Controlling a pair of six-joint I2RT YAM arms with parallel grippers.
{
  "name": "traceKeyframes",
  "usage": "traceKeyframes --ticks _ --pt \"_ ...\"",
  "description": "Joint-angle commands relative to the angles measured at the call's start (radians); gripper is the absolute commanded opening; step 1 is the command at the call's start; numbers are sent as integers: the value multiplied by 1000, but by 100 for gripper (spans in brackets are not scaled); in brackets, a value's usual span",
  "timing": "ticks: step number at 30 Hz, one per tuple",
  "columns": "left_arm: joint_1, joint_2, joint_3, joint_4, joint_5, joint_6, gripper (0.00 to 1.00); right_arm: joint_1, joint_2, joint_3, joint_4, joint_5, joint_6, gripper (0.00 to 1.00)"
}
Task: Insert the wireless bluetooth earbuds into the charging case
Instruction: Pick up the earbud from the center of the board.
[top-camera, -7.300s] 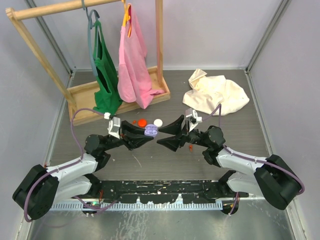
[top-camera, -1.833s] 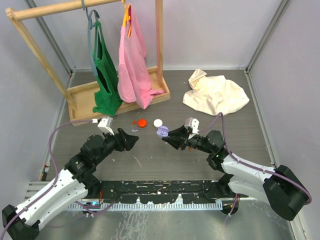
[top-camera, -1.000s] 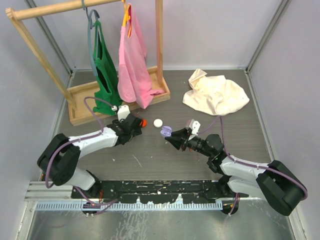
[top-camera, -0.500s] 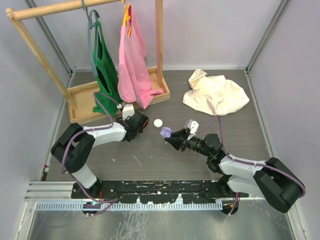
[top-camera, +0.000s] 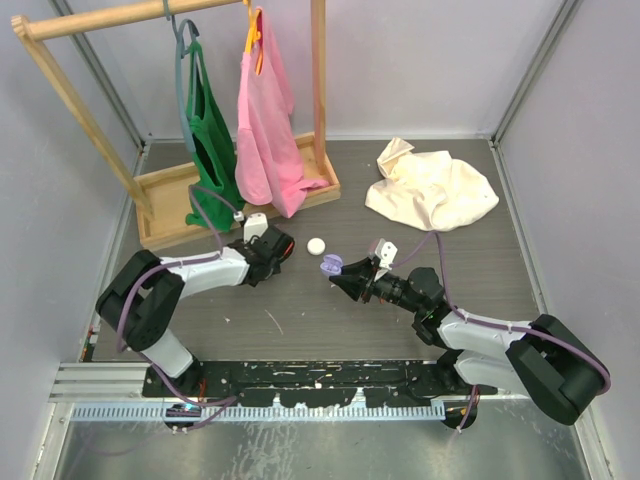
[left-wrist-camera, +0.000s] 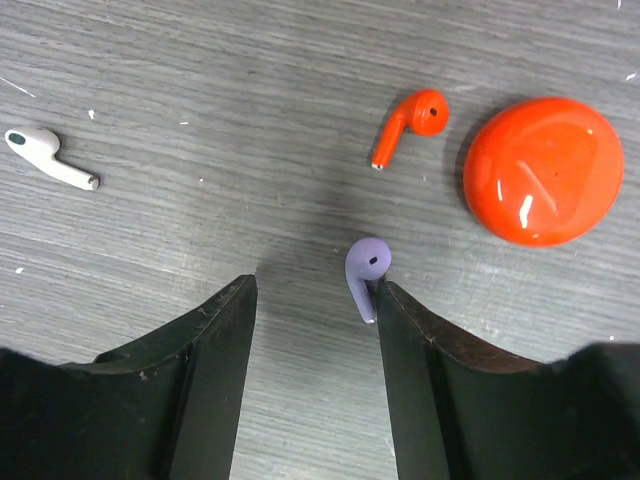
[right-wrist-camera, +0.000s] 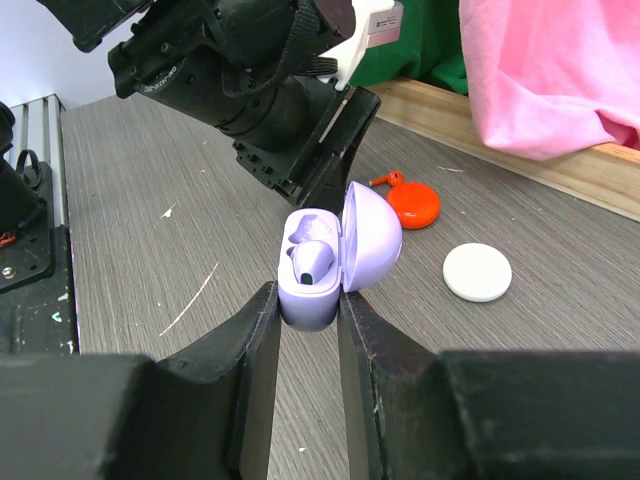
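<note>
My right gripper (right-wrist-camera: 309, 300) is shut on an open lilac charging case (right-wrist-camera: 320, 270) and holds it well above the table, lid up. One lilac earbud (right-wrist-camera: 312, 262) sits inside the case. In the top view the case (top-camera: 331, 266) is at mid-table. My left gripper (left-wrist-camera: 315, 290) is open and low over the table. A loose lilac earbud (left-wrist-camera: 366, 275) lies at the tip of its right finger, touching it. A red earbud (left-wrist-camera: 408, 125) and a white earbud (left-wrist-camera: 50, 157) lie further out on the table.
A red round case (left-wrist-camera: 543, 170) lies right of the red earbud. A white round case (top-camera: 316, 245) lies between the two grippers. A wooden rack (top-camera: 170, 205) with a green garment (top-camera: 210, 150) and a pink garment (top-camera: 265, 120) stands behind. A cream cloth (top-camera: 432, 187) lies back right.
My left arm has come down and reached the earbuds beside the red case, where it has settled. My right gripper keeps holding the lilac case almost still.
</note>
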Motion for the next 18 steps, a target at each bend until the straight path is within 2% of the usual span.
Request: traceKeyframes --ticks 1,5,18 --pt "0 -60 -13 -26 20 34 51 -2 -9 29 47 -7 -12 1" --pt "1 -74 -18 -30 33 45 46 -2 -16 29 41 -5 -14 1" --pt "46 -91 41 -23 129 133 44 -3 -20 32 25 1 -19 1"
